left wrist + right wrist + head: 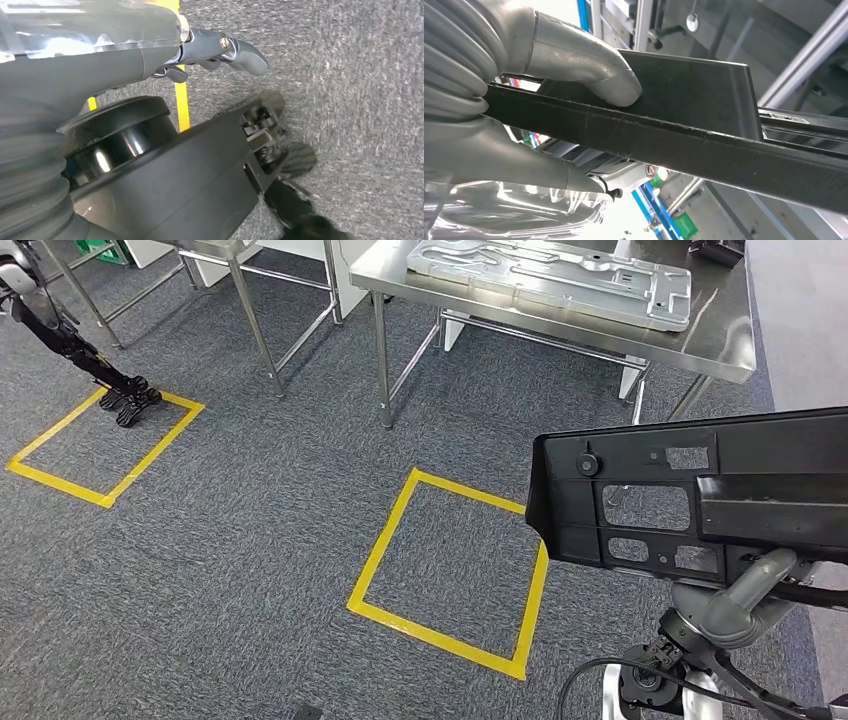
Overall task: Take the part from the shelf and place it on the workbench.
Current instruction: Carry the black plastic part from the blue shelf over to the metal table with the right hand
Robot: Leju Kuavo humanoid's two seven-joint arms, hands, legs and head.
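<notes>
A long black plastic part [690, 495] with cut-out windows hangs at the right of the head view, above the carpet. My right hand [740, 605] grips it from below. In the right wrist view the grey thumb [589, 70] presses on the part's flat face [704, 145] while the fingers wrap its edge. The steel workbench [720, 345] stands ahead at the upper right, beyond the part. My left hand [220, 52] hangs over the carpet, thumb out, holding nothing.
A large silver metal plate [560, 275] lies on the workbench. A yellow taped square [450, 570] marks the carpet in front of it, and another [105, 445] lies at the left with a black jointed foot [130, 400] on it. A second steel table's leg [250, 300] stands at the upper left.
</notes>
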